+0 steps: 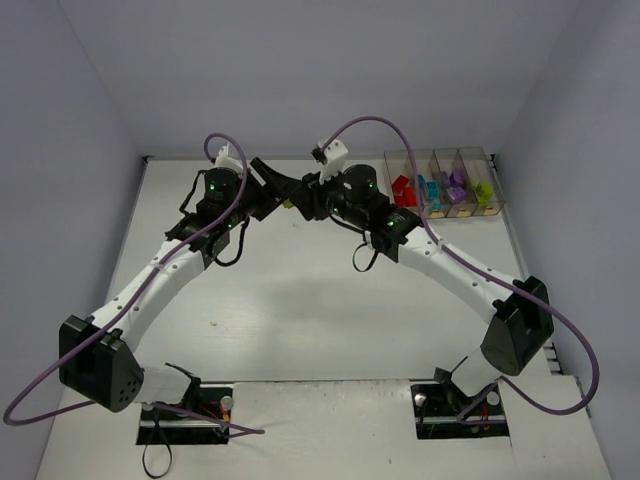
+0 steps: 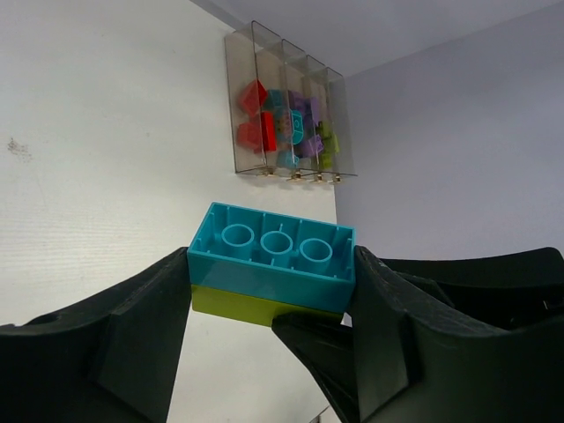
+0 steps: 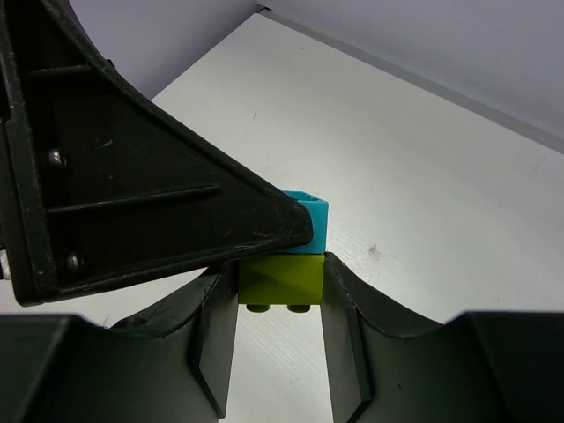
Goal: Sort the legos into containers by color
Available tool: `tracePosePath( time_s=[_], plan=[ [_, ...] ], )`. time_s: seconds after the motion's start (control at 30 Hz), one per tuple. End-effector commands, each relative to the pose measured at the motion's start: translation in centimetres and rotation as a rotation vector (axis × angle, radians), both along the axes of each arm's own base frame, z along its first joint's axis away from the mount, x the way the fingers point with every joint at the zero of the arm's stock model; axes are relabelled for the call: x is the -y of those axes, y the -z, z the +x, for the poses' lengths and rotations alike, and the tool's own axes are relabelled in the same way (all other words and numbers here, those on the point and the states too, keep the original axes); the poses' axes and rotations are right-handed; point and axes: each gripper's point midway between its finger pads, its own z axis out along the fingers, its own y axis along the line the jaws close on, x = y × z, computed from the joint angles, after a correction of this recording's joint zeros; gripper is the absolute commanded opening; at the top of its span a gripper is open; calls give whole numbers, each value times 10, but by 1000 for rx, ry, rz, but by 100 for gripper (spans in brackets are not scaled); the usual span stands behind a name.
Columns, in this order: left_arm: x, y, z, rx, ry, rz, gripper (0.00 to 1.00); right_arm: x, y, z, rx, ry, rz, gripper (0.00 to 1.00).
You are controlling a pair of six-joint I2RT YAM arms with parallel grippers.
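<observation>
we log: left gripper clamped on teal brick | right gripper clamped on lime brick joined beneath it | pair held over surface, well left of containers

One teal brick sits between the fingers of the left claw, and one lime brick between those of the right claw. That makes two bricks and two claws. Well beyond the left claw stand four clear containers; the nearest holds three red bricks, and the bricks in the others are too jumbled to count.
</observation>
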Motion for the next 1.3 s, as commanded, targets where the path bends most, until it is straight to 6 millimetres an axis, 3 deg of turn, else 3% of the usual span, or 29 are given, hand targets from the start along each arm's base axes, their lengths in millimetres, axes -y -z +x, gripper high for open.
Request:
tracePosePath(
  time_s=[0.0, 0.23, 0.7, 0.9, 1.27],
  plan=[
    [4, -47, -3, 128, 44, -31, 58, -1, -34, -4, 105, -41, 46, 0],
    [0, -49, -2, 147, 33, -15, 77, -2, -33, -6, 97, -51, 48, 0],
    [-17, -52, -1, 208, -35, 54, 77, -2, -29, -8, 85, -53, 42, 0],
    [-12, -45, -2, 195, -1, 63, 70, -2, -31, -7, 88, -58, 46, 0],
    [0, -31, -2, 140, 60, 59, 70, -3, -32, -8, 88, -62, 46, 0]
  ],
)
